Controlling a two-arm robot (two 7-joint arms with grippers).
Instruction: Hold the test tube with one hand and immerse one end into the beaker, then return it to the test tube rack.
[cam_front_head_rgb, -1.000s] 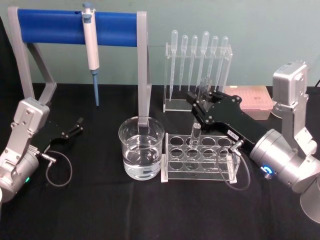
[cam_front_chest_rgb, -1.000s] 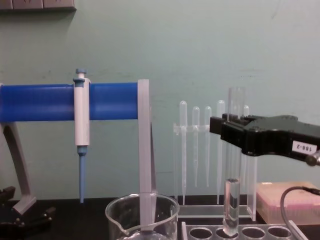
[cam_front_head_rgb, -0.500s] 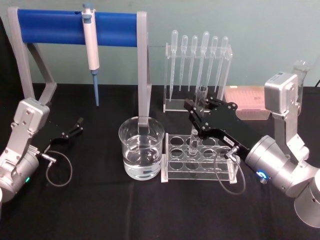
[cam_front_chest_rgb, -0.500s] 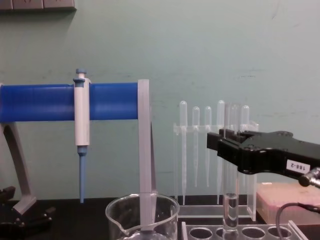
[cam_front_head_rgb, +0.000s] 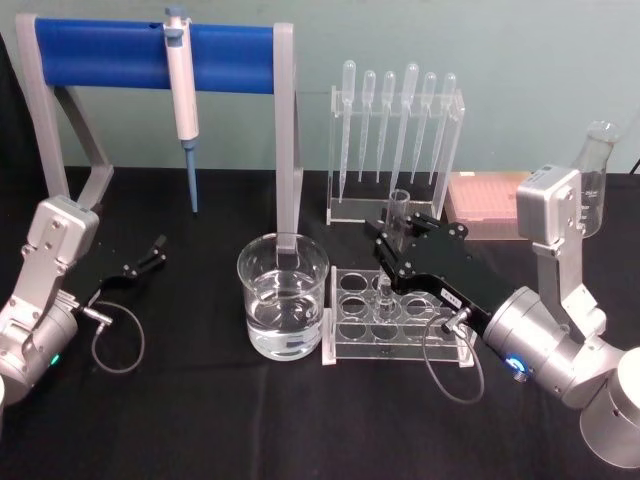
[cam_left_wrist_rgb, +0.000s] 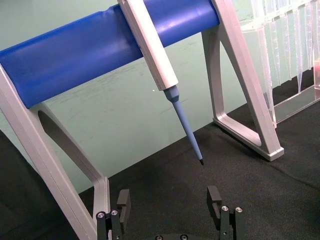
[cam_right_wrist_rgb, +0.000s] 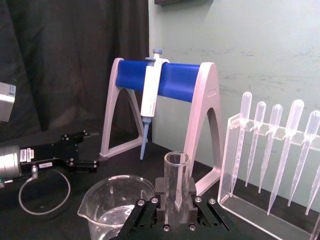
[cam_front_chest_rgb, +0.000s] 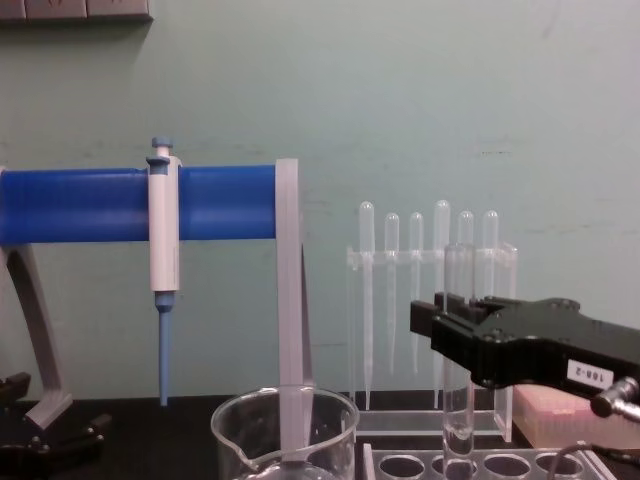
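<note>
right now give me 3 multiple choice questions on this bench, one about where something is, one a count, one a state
1. Where does the test tube stand?
A. in the clear rack
B. inside the beaker
C. flat on the table

2. How many plastic pipettes hang in the stand behind?
A. three
B. six
C. nine

3. What is the right gripper doing?
A. open and apart from everything
B. shut on the test tube
C. holding the beaker

Answers:
1 A: the tube's lower end sits in a rack hole.
2 B: six bulb tops line up.
3 B: its fingers press the tube on both sides; the left gripper rests open by the blue stand.
</note>
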